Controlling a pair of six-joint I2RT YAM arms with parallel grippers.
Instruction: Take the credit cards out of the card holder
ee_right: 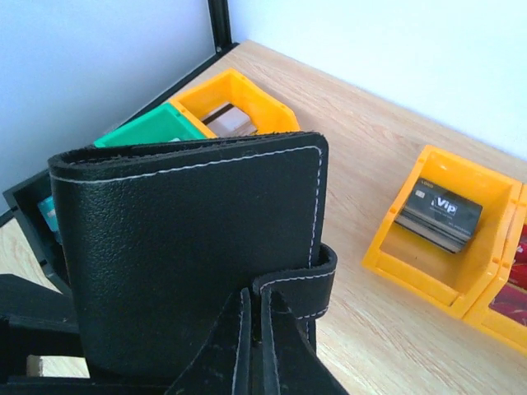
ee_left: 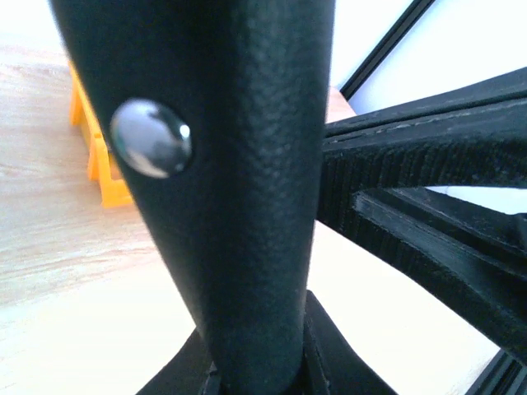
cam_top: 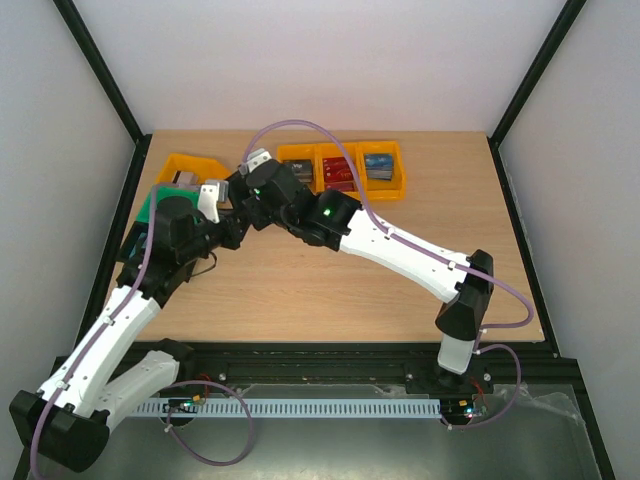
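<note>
Card holder [ee_right: 189, 263], black, closed and upright, is held over the tabletop [ee_right: 370, 140] before orange bins [ee_right: 412, 276]; my left gripper [ee_left: 255, 374] clamps its lower edge, my right gripper [ee_right: 255, 354] pinches its snap tab [ee_right: 317, 280], and credit cards [ee_right: 436, 216] lie stacked in one bin.

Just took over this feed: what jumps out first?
A closed black wallet held upright fills the right wrist view, its tab wrapped round its edge. Its shiny snap stud looms in the left wrist view. Right of the wallet, an orange bin holds a card stack.
</note>
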